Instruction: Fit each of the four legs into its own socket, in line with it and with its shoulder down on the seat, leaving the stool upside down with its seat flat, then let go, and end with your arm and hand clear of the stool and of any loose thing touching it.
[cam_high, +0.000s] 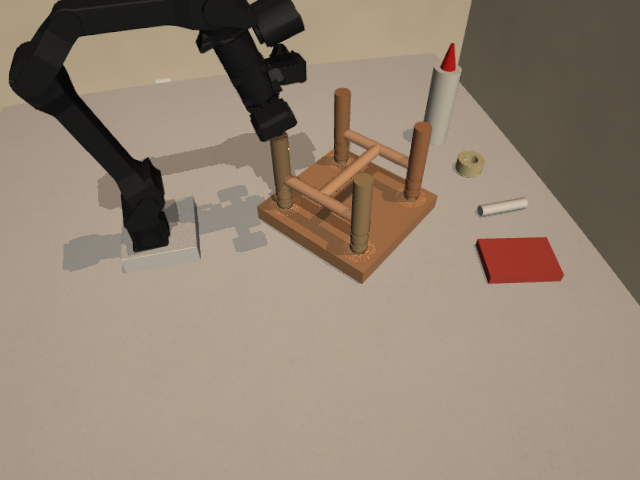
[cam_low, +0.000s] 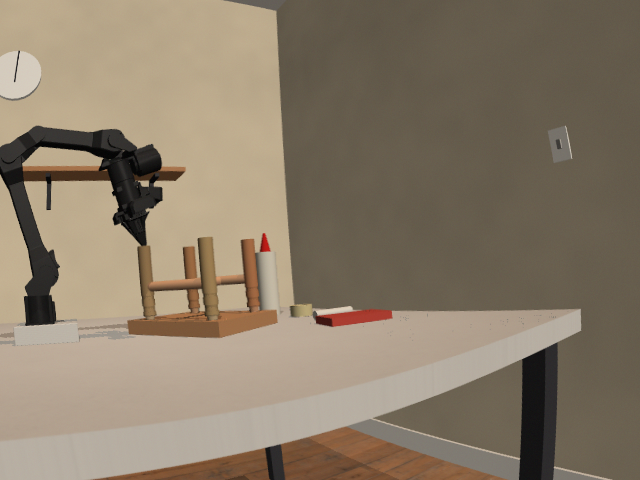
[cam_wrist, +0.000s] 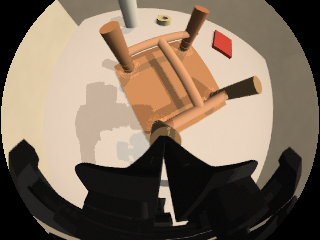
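The stool lies upside down with its square brown seat (cam_high: 390, 248) (cam_low: 237, 322) (cam_wrist: 136, 94) flat on the table. Four legs stand upright in its corner sockets: the left leg (cam_high: 281, 170) (cam_low: 146, 281), the back leg (cam_high: 341, 124) (cam_low: 190, 279) (cam_wrist: 118, 43), the right leg (cam_high: 418, 160) (cam_low: 249, 273) (cam_wrist: 195, 26) and the front leg (cam_high: 361, 211) (cam_low: 208, 276) (cam_wrist: 240, 88). Light rungs (cam_high: 330, 186) (cam_low: 180, 284) (cam_wrist: 176, 74) join them. My gripper (cam_high: 279, 133) (cam_low: 141, 242) (cam_wrist: 163, 139) is shut and empty, its tip right at the top of the left leg (cam_wrist: 164, 132).
A white glue bottle with a red tip (cam_high: 443, 98) (cam_low: 267, 279) (cam_wrist: 128, 6) stands behind the stool. A beige ring (cam_high: 470, 165) (cam_low: 300, 310) (cam_wrist: 163, 23), a white dowel (cam_high: 502, 206) (cam_low: 333, 310) and a red block (cam_high: 518, 259) (cam_low: 354, 316) (cam_wrist: 223, 43) lie to the right. The arm's base (cam_high: 160, 242) (cam_low: 45, 330) stands left.
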